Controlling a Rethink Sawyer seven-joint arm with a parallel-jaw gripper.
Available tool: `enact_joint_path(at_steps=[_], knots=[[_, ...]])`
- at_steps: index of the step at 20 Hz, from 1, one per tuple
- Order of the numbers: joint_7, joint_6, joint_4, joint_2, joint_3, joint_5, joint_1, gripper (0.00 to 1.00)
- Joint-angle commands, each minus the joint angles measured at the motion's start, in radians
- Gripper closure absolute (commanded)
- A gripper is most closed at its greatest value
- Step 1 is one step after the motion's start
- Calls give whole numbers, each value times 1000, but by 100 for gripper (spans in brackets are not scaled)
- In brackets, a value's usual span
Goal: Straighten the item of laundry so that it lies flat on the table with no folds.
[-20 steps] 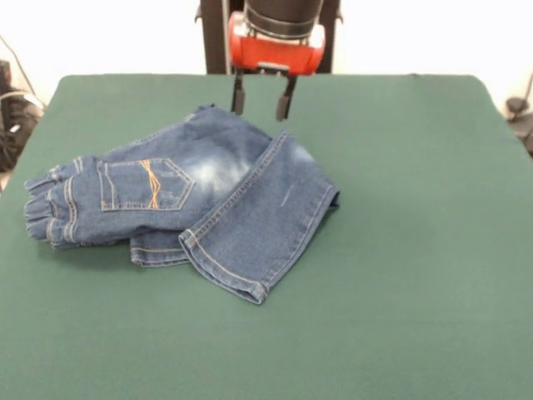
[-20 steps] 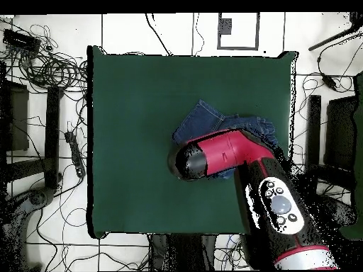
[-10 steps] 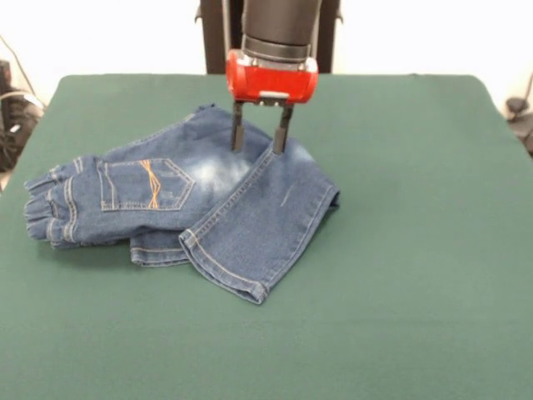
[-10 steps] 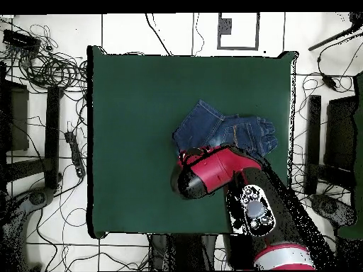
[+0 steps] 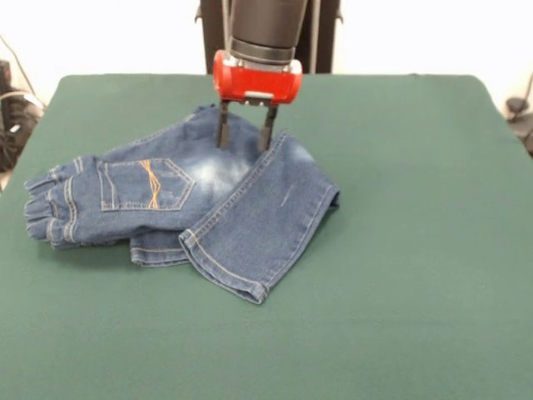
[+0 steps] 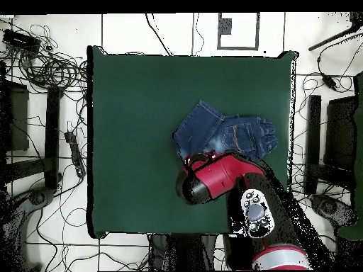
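The item of laundry (image 5: 191,200) is a small pair of blue denim jeans lying crumpled on the left half of the green table (image 5: 400,275). One leg is folded across the other, and a back pocket with orange stitching faces up. My gripper (image 5: 244,136) hangs from the red wrist, open, with both fingertips a little above the jeans by the fold's far end. Nothing is held between the fingers. In the overhead view the red arm (image 6: 213,177) covers the gripper and the near edge of the jeans (image 6: 230,131).
Bare green cloth (image 6: 135,142) stretches wide beside the jeans in the overhead view. Tangled cables (image 6: 42,64) and dark stands lie on the floor beyond the table's edges.
My gripper came down from above the table's far side to hover over the jeans, then shifted a little left in the front view. It stayed open. The jeans have not moved.
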Motion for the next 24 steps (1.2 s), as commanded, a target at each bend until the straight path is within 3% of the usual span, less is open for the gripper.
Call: enact_joint_path(at_steps=[1,7,15,18,24], knots=[[90,-14,46,61,-3,35,30,0],[33,35,57,41,60,94,-19,0],[72,-23,39,86,-27,35,38,0],[34,-3,43,65,-3,49,22,0],[-47,115,51,-48,115,180,-41,0]])
